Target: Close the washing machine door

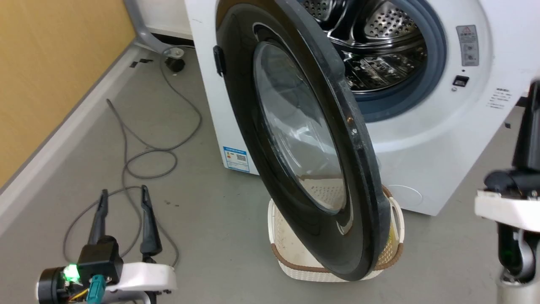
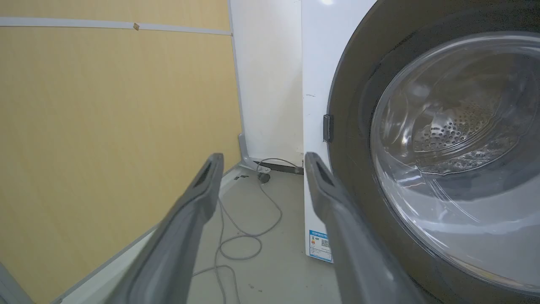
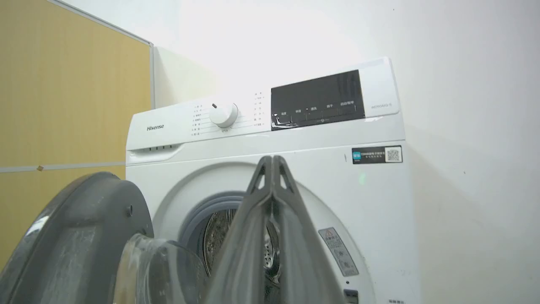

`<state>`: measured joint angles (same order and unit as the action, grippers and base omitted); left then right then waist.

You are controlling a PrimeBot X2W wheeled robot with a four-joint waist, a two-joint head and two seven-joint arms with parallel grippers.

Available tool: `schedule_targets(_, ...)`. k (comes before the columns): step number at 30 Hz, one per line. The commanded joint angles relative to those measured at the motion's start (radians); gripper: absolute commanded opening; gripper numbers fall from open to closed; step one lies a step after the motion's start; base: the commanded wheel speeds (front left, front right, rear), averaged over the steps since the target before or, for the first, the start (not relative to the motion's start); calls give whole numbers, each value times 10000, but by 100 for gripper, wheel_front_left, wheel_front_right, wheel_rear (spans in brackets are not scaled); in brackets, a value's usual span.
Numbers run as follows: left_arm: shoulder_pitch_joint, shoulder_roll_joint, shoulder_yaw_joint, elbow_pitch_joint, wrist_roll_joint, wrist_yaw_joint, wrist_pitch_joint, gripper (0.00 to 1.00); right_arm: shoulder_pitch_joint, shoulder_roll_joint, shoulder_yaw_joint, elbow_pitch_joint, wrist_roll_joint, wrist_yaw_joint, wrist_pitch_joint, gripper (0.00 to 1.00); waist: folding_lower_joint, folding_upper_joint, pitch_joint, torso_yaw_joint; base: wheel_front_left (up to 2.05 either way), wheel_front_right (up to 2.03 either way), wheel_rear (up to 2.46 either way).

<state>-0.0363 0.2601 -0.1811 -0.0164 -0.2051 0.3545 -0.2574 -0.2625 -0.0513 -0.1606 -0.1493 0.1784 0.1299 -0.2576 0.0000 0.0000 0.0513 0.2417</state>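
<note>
Left wrist view: the left jaws are spread wide and empty. Their fingers [image 2: 198,202] point along the floor, and the inner one is well clear of the washing machine door [image 2: 354,126].
Right wrist view: the right jaws are pressed together at the tips and grip nothing. They are raised before the washing machine [image 3: 295,139], in front of its opening.
Door position: it is swung well out from the front on its hinge [image 1: 218,60]. The glossy outer face is turned toward the left arm, and the drum [image 1: 371,42] is exposed.
Step in hand: probably bringing the right jaws against the outer face to push.
Contact site: the black rim near the free edge, far from the hinge, gives the best leverage. The glass bowl is best avoided.
Push path: follow the door's arc, keeping a flat finger face on the rim, then press firmly so the catch meets the latch slot [image 1: 460,80].
Hazards: the basket [image 1: 291,249] sits on the floor under the door's lower edge, and a cable [image 1: 168,147] lies near the left arm.
</note>
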Motion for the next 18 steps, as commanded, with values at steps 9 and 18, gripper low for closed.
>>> schedule_targets(9,546,-791,576,-69,365,-1301,-43,100,-751,-288,2688,-1369,448,8,-42,0,0,0,-44,158,0,0,0)
schedule_targets(18,792,-1251,1082,75,841,-1827,-43,100,-303,-1805,5931,-1267,1120,8,-42,0,0,0,-141,59,0,0,0)
